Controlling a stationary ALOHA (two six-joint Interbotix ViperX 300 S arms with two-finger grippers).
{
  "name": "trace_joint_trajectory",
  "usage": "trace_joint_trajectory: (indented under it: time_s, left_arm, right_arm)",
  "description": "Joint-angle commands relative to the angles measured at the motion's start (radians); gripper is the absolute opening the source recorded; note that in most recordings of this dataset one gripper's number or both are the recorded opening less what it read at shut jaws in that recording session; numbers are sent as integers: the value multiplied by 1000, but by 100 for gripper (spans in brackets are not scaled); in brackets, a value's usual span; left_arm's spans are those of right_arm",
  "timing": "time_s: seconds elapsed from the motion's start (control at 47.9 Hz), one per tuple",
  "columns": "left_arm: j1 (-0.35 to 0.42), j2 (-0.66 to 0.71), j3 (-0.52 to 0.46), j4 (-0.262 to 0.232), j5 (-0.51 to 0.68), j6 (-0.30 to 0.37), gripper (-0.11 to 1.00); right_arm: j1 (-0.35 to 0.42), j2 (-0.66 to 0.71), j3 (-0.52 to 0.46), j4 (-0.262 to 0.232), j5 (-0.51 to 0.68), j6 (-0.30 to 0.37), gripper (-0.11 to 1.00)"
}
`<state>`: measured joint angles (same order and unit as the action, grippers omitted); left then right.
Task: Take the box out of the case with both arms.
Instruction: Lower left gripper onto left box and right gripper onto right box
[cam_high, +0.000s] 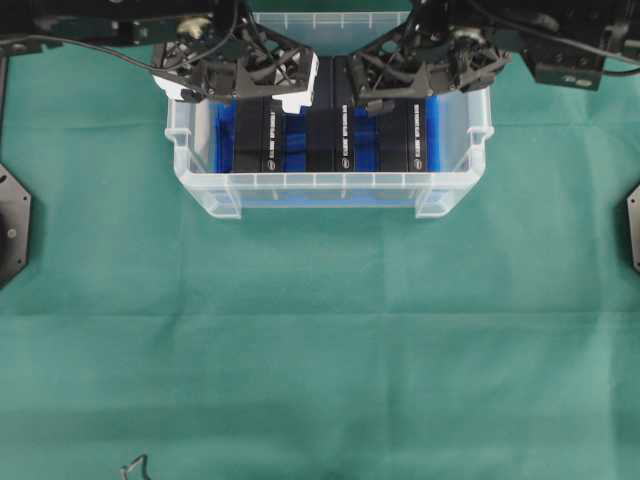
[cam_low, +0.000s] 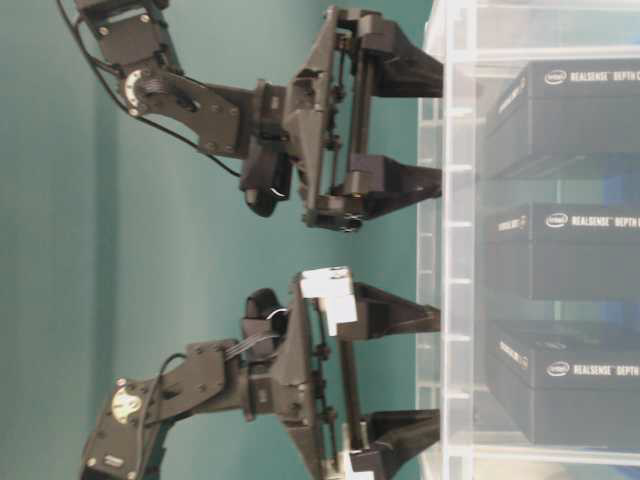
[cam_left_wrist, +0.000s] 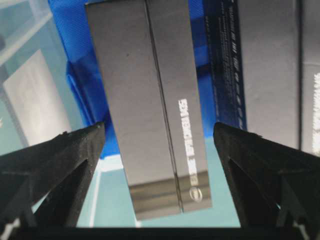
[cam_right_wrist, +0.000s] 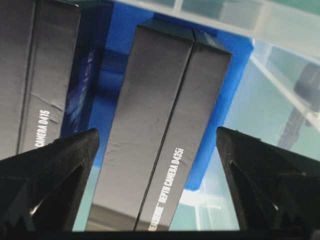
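Three black RealSense boxes stand in the clear case (cam_high: 330, 190). Left pincer (cam_high: 243, 85) and right pincer (cam_high: 420, 85) hover, jaws apart: I'd keep each outer box centred before descending.

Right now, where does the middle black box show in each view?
Overhead: middle box, centre of the three, upper middle of the picture.
Table-level: right side, middle of the stack.
Left wrist: upper right.
Right wrist: upper left.
Shared landmark: the clear case around it.
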<state>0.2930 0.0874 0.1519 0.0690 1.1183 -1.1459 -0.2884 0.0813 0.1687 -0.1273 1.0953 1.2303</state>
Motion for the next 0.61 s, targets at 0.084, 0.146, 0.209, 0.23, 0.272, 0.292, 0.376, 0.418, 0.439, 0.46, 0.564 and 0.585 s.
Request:
trace_joint_trajectory:
  time_s: [0.084, 0.146, 0.209, 0.23, 0.272, 0.292, 0.376, 0.418, 0.439, 0.46, 0.564, 0.585]
  left_arm:
    - [2, 11, -8, 3, -11, 2, 85]
    - [2, 18, -3, 3, -18, 2, 85]
    - [2, 20, 3, 3, -31, 2, 85]
    - [2, 20, 5, 3, -35, 2, 85]
    - [3, 20, 11, 3, -43, 0, 85]
    - [3, 20, 14, 5, -46, 0, 85]
    - [5, 20, 32, 3, -57, 0, 85]
    - [6, 20, 40, 3, -57, 0, 85]
    - [6, 20, 43, 3, -57, 0, 85]
    - [6, 20, 48, 3, -57, 0, 85]
    - [6, 20, 58, 3, -58, 0, 85]
    - [6, 20, 58, 3, -57, 0, 85]
  right_arm:
    - [8, 2, 8, 3, -31, 0, 95]
    - [8, 6, 17, 3, -38, 0, 95]
    - [11, 9, 26, 5, -44, 6, 95]
    - [12, 9, 28, 5, -44, 9, 95]
    - [12, 9, 34, 5, -49, 14, 95]
    - [12, 9, 35, 5, -51, 17, 95]
    - [12, 9, 43, 5, -60, 21, 95]
    - [12, 9, 46, 5, -64, 21, 95]
    - [12, 9, 48, 5, -64, 21, 95]
    - [12, 9, 48, 5, -64, 21, 95]
    - [12, 8, 51, 5, -64, 23, 95]
    - [12, 9, 51, 5, -64, 21, 95]
